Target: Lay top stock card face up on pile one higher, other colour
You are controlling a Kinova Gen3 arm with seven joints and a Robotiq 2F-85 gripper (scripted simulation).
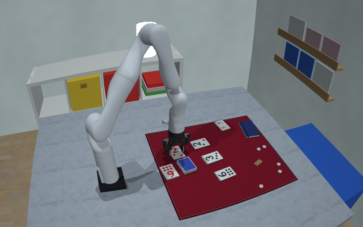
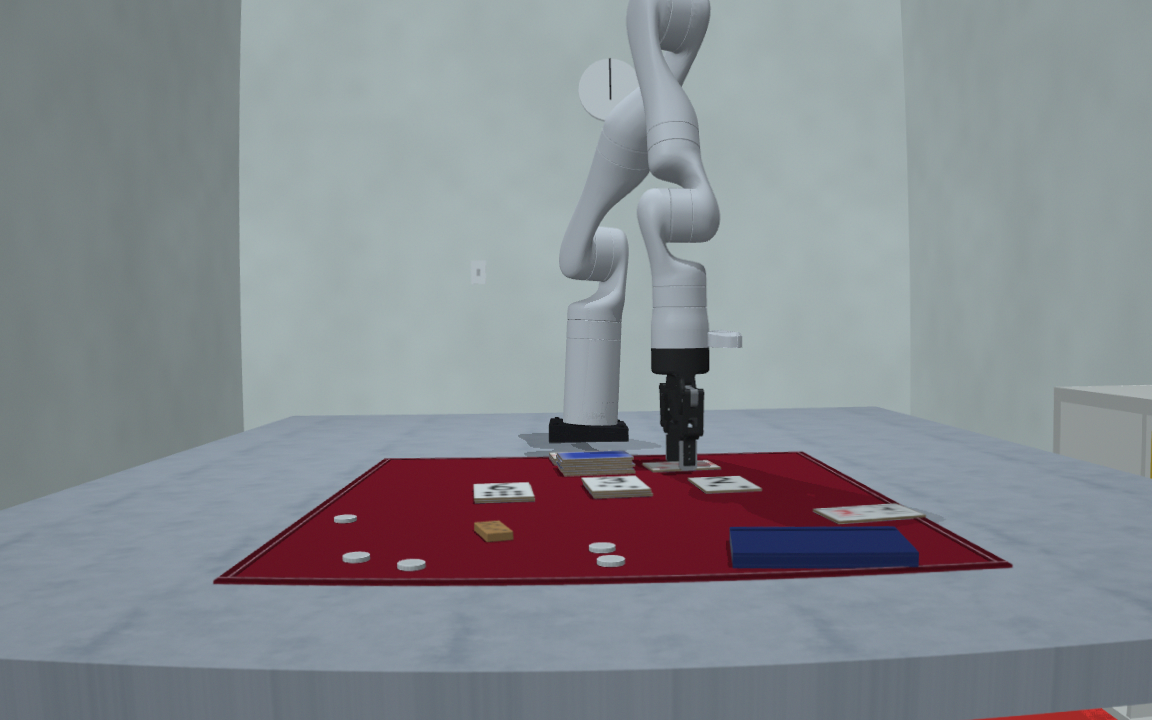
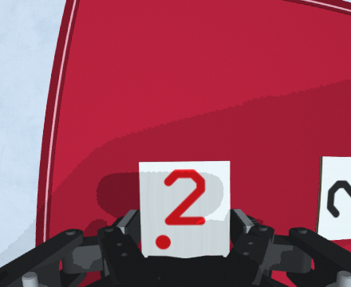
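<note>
A face-up red 2 card (image 1: 178, 154) (image 2: 678, 466) (image 3: 183, 199) lies flat on the red mat (image 1: 205, 197), just behind the blue-backed stock (image 1: 187, 165) (image 2: 593, 458). My gripper (image 1: 175, 148) (image 2: 683, 456) (image 3: 185, 222) stands straight down over the card, with its two finger pads against the card's left and right edges. The piles show a black 2 (image 1: 199, 143) (image 3: 343, 199), a black 3 (image 1: 211, 158) (image 2: 616, 485), a black 6 (image 1: 225, 173) and a red 9 (image 1: 169, 172).
A small card and a blue book (image 1: 249, 129) (image 2: 822, 546) lie at the mat's far corner. A wooden domino (image 1: 257, 162) and several white chips (image 1: 278, 164) are scattered on the mat's right side. A shelf unit stands behind the table.
</note>
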